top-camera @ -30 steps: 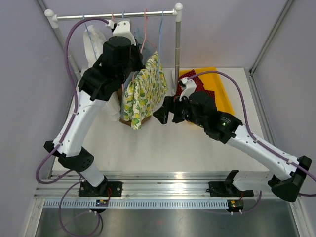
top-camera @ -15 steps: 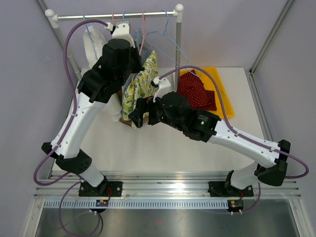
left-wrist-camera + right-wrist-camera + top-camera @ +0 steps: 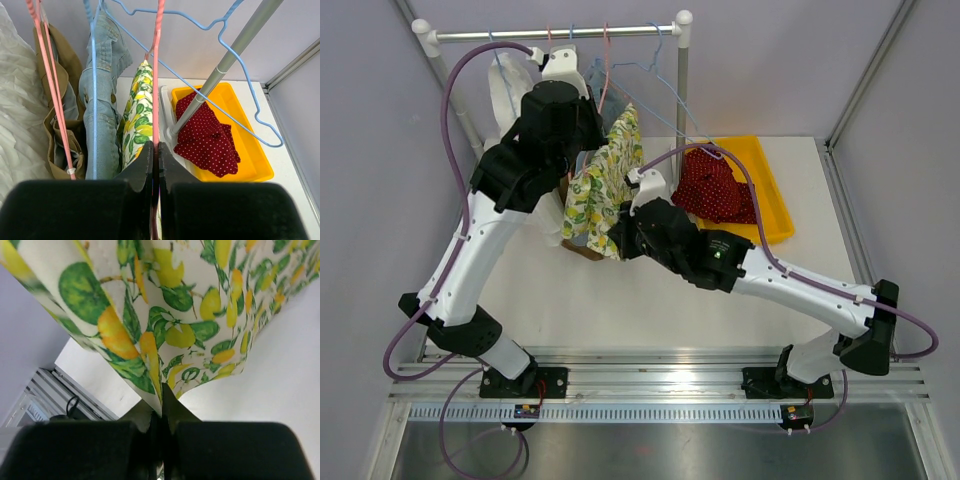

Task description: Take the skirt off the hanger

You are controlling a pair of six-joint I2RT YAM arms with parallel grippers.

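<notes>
Table [image 3: 620,300], white, with the clothes rail [image 3: 550,32] spanning its far side. The lemon-print skirt [image 3: 605,185] hangs below the rail, apparently on the pink hanger [image 3: 159,60]. It sits between a denim garment [image 3: 102,100] to its left and the rail's upright post to its right. Its lower edge is drawn out toward the near side of the table.

Yellow tray [image 3: 775,215] sits on the table right of the post, with a red dotted cloth [image 3: 720,190] heaped in it.

From the wrist view I read the left gripper [image 3: 156,160] as pinched tight on the pink hanger's wire, close beside the skirt's upper part, fingers almost meeting.

The right gripper [image 3: 161,405] is at the skirt's lower right edge, fingers pressed together with the hem caught between them. The printed cloth fans out above it.
</notes>
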